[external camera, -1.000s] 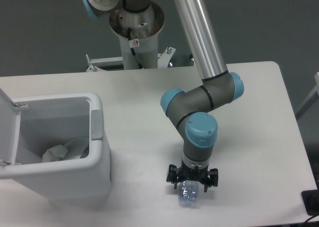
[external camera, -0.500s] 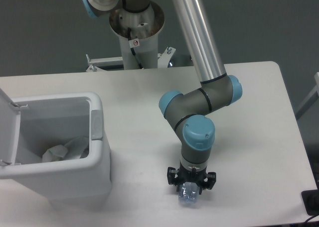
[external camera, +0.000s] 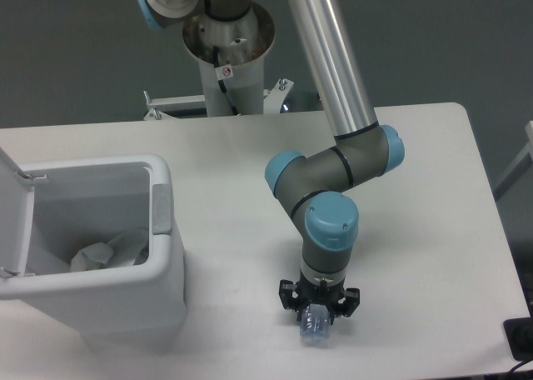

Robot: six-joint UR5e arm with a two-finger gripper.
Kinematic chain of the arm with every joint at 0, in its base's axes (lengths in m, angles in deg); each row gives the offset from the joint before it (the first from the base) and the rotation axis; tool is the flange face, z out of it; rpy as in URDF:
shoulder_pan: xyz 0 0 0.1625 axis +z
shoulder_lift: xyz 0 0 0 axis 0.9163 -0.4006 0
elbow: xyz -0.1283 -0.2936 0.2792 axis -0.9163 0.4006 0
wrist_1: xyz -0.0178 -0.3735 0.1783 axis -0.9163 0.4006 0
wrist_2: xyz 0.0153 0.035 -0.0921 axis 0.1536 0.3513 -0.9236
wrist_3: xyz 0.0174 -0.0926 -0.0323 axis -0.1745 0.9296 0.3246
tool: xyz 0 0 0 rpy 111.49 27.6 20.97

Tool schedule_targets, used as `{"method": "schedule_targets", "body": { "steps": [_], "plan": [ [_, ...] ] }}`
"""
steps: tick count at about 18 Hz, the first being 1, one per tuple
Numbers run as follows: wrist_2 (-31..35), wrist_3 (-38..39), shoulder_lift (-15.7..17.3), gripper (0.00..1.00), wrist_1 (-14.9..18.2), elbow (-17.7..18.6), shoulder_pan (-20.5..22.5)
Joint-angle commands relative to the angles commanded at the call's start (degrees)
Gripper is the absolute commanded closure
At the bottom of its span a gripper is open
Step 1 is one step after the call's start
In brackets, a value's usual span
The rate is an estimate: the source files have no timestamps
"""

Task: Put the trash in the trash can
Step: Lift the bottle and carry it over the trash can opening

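The crushed clear plastic bottle (external camera: pixel 316 333) lies on the white table near its front edge, with only its lower end showing below my wrist. My gripper (external camera: pixel 319 316) points straight down over the bottle's upper end, its jaws on either side and pressed against it. The fingers show below the wrist. The trash can (external camera: pixel 163 230), a large white bin with its lid swung open to the left, stands at the front left of the table. A crumpled white wrapper (external camera: pixel 102 254) lies at its bottom.
The arm's base column (external camera: pixel 226 55) rises behind the table's far edge. A dark object (external camera: pixel 521 338) sits at the front right corner. The table's front edge runs just below the bottle.
The arm sank a little and shifted slightly left over the bottle a second ago. Since half a second ago it has held still while the jaws drew in on the bottle.
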Motion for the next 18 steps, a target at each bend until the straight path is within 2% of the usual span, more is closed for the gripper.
{"method": "schedule_targets", "body": {
  "steps": [5,9,12,16,18],
  "plan": [
    [0.00,0.00,0.61,0.41,0.00,-0.53,0.00],
    [-2.01,1.66,5.53,0.41,-1.31,-1.93,0.00],
    [-8.77,7.53,7.99,0.41,-2.46,-5.70,0.35],
    [-10.98,18.69,11.15,0.41,-2.55,-12.11,0.26],
    [-10.99,22.40,13.52,0.41,-2.46,-13.88,-0.09]
  ]
}}
